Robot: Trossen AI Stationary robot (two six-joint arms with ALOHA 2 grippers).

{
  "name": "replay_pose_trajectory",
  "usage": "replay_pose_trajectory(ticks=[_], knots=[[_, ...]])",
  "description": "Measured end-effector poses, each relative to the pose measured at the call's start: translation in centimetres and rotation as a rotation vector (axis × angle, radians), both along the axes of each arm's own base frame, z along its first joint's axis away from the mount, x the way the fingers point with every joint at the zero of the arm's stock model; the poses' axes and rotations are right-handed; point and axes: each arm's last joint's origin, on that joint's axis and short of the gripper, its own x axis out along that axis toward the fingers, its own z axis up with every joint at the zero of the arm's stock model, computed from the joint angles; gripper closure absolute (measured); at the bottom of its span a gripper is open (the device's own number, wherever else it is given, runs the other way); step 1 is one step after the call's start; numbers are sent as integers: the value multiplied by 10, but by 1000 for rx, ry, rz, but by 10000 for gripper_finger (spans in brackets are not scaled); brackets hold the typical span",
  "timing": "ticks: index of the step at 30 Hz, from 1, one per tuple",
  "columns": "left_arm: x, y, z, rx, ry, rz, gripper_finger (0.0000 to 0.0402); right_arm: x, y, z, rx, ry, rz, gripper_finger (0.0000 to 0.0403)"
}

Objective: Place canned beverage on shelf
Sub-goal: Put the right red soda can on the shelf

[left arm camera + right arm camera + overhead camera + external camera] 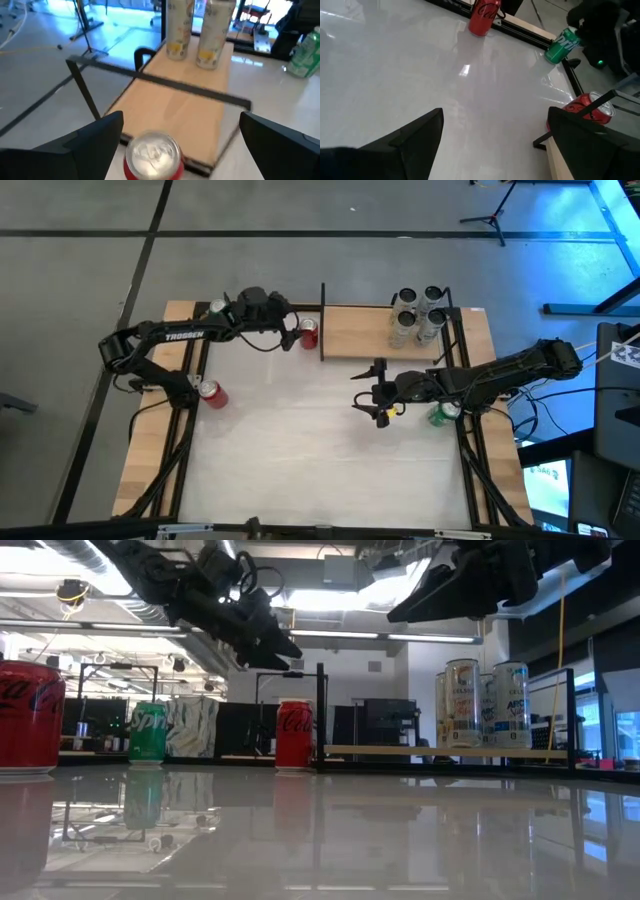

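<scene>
Two matte black fingers of the left gripper [297, 330] stand spread wide, empty, above a red aluminium cola can [308, 332] just left of the pale wooden shelf [360, 332]; the left wrist view shows its silver lid. The right gripper [378, 393] hovers released over the glossy white tabletop [300, 450].

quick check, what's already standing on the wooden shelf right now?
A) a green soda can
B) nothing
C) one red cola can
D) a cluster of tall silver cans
D: the high view shows a group of tall silver cans on the far right part of the shelf; the red can stands on the white tabletop just off the shelf's left end, under the open left end effector.
</scene>
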Motion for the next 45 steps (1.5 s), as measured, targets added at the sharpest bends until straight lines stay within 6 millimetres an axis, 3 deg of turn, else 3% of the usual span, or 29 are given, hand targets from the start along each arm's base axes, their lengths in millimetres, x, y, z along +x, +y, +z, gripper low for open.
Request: replay_pose_trajectory(ticks=[7, 13, 18, 33, 37, 43, 45], knots=[[13, 27, -24, -95, 91, -70, 11, -1, 0, -1, 4, 13, -1, 49], [16, 41, -30, -33, 140, -65, 11, -2, 0, -4, 19, 41, -10, 49], [19, 44, -37, -33, 128, -145, 11, -2, 0, -4, 25, 43, -13, 49], [25, 50, -69, -61, 230, -112, 14, -2, 0, -4, 27, 42, -13, 49], [25, 50, -71, -64, 238, -103, 41, -2, 0, -4, 27, 42, -13, 49], [25, 50, -70, -58, 243, -77, 119, -2, 0, -4, 27, 42, -13, 49], [24, 50, -69, -69, 241, -61, 126, -2, 0, -4, 27, 42, -13, 49]])
